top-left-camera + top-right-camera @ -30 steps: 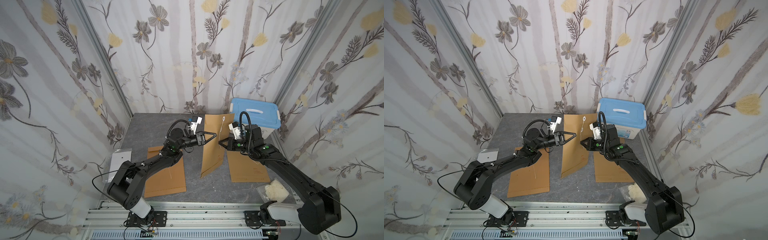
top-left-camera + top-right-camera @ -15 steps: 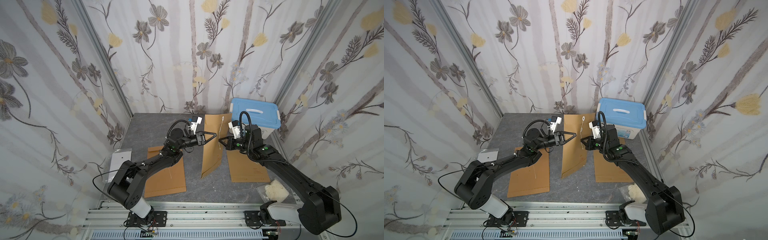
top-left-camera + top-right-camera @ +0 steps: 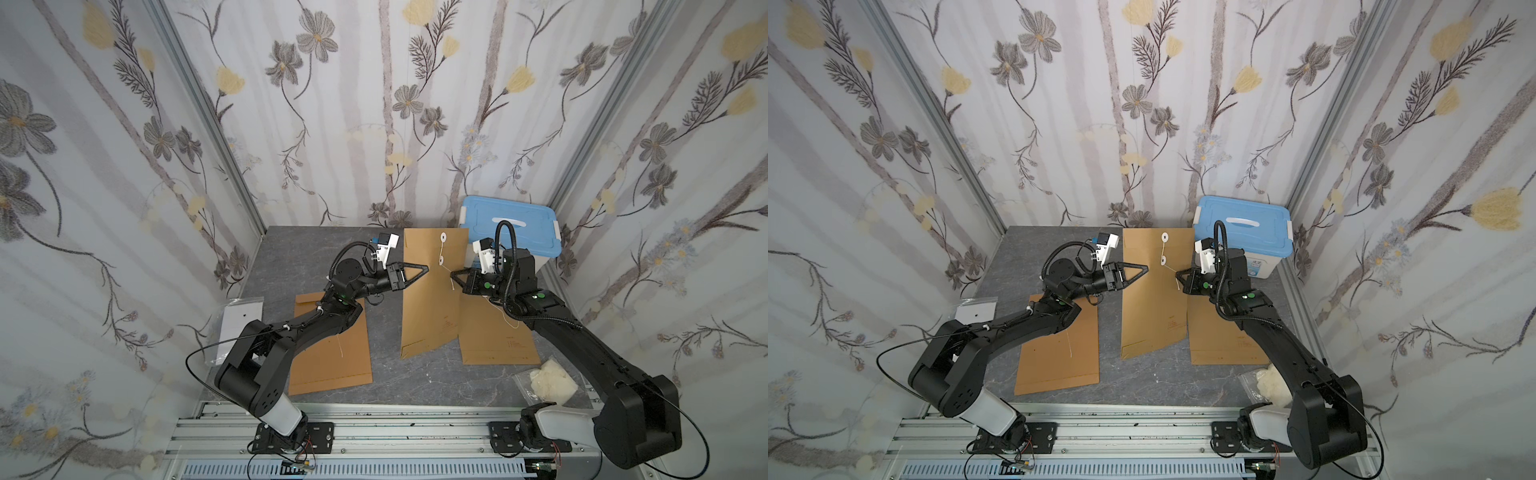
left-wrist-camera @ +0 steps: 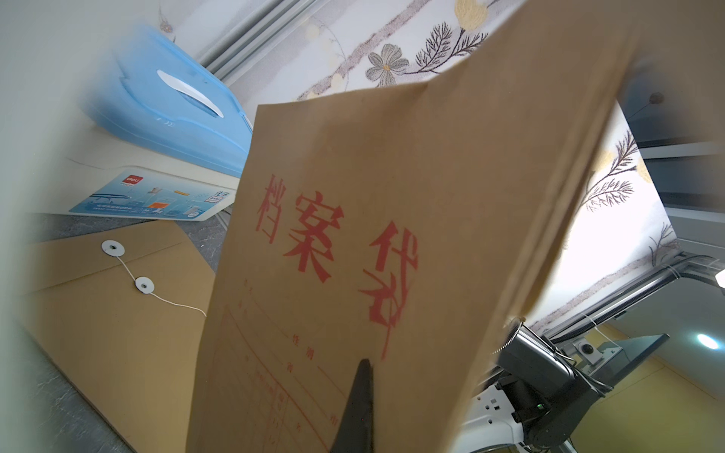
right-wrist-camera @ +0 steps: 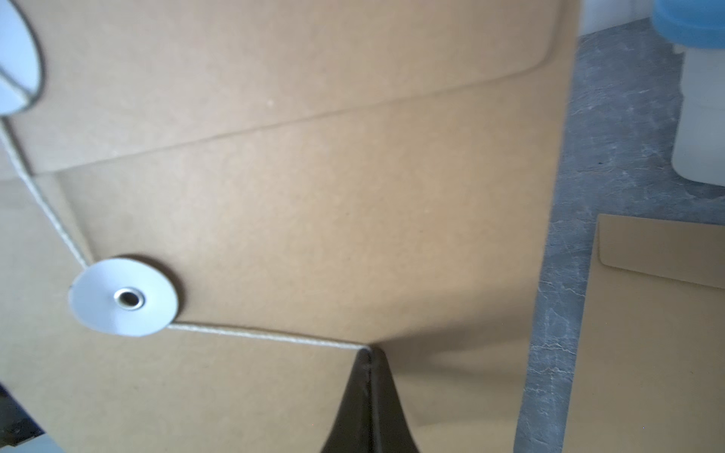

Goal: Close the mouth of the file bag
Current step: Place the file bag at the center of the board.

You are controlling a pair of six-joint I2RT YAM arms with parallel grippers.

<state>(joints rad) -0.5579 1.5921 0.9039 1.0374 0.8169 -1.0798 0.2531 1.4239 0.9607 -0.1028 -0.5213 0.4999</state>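
Three kraft bags are in view, and the one being worked is the middle file bag (image 3: pixel 424 307). It stands tilted up off the counter (image 3: pixel 307 257), with its long axis running from the near edge toward the back wall and its mouth end farthest away. The two other bags (image 3: pixel 332 345) lie flat on either side of it.

The left tool (image 3: pixel 424 268) is fully closed on the bag's side edge and props it up. The right tool (image 3: pixel 454 275) is the nearer one to the clasp. Its jaws are pressed together on the string (image 5: pixel 266 335), which runs taut from the lower disc (image 5: pixel 123 297) across to its tips. The upper disc (image 3: pixel 443 238) sits on the folded-down flap, farther along the same axis. Winding the string probably means circling the right tool around those discs.
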